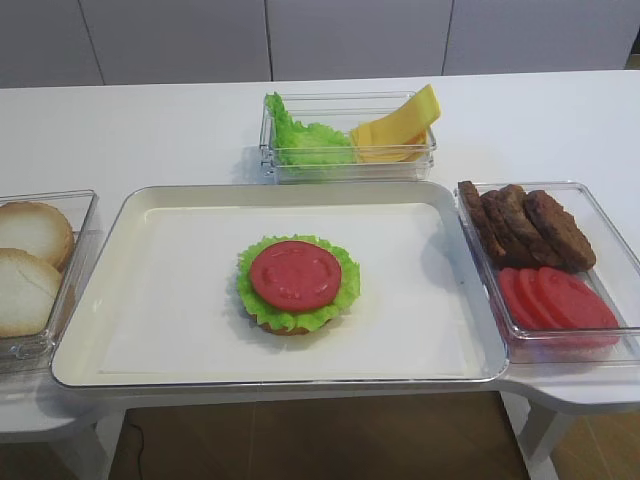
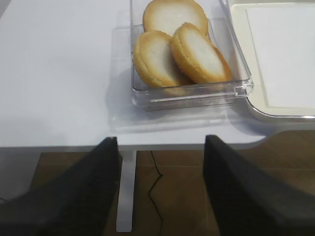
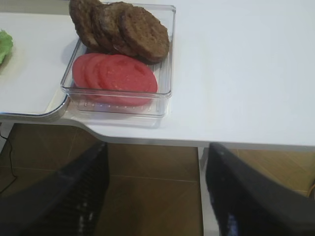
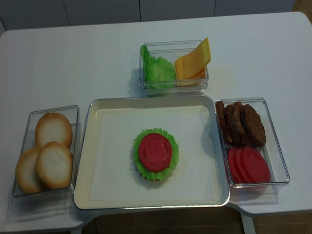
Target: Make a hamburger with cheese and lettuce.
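1. Hamburger [image 1: 297, 285] sat mid-tray on the white tray [image 1: 150, 300]: tan bun base, frilly lettuce leaf, one tomato slice [image 1: 295, 274] on top. No cheese on it yet.
2. Right gripper [image 3: 156, 191] hung above the table edge, fingers spread wide, holding nothing; aimed toward the patty-and-tomato container [image 3: 165, 59].
3. Left gripper [image 2: 161, 189] likewise hung above the table edge, fingers wide apart and empty, facing the bun container [image 2: 241, 86].
4. Likely next step: fetching cheese [image 1: 400, 128] from the rear container [image 1: 345, 170], beside the spare lettuce [image 1: 300, 140].
5. To do it well: should reach over the tray without brushing the stack, pinch only the top slice by its raised edge, then lay it flat and centred on the tomato.
6. Counted: three bun halves [image 4: 46, 156]; about four patties [image 4: 241, 124], overlapping so hard to be sure; three tomato slices [image 4: 248, 165] left in the container; several cheese slices, exact number unclear; one hamburger stack.
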Robot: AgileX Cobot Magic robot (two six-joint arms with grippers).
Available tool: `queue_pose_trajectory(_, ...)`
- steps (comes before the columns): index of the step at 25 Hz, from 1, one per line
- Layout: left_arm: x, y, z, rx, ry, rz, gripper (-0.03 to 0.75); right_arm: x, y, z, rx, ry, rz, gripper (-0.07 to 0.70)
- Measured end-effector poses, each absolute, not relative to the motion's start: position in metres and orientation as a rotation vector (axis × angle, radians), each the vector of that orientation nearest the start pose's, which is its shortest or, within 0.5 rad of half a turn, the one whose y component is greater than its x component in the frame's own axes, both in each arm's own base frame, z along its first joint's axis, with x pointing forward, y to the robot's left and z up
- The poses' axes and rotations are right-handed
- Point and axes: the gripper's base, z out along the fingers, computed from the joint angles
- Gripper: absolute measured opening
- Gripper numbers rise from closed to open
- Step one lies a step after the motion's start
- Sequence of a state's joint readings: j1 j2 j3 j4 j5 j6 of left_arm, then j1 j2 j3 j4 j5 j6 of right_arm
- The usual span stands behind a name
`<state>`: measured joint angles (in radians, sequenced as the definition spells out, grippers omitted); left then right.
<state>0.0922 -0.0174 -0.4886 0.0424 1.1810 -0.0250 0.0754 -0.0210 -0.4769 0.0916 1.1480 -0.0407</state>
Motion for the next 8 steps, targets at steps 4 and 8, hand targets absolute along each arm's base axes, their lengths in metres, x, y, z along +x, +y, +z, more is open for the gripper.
queue_pose_trajectory(4,-0.0121,0.0025,0.2646,-0.132,2.155,0.091,0.407,-0.0101,0.0069,0.2642,-0.133,2.129,0.132,0.477)
queue_pose_trajectory(8,-0.0121,0.0025,0.2646,-0.132,2.155,0.091,0.407,-0.0101,0.0069,0.2642,-0.133,2.129,0.132,0.459)
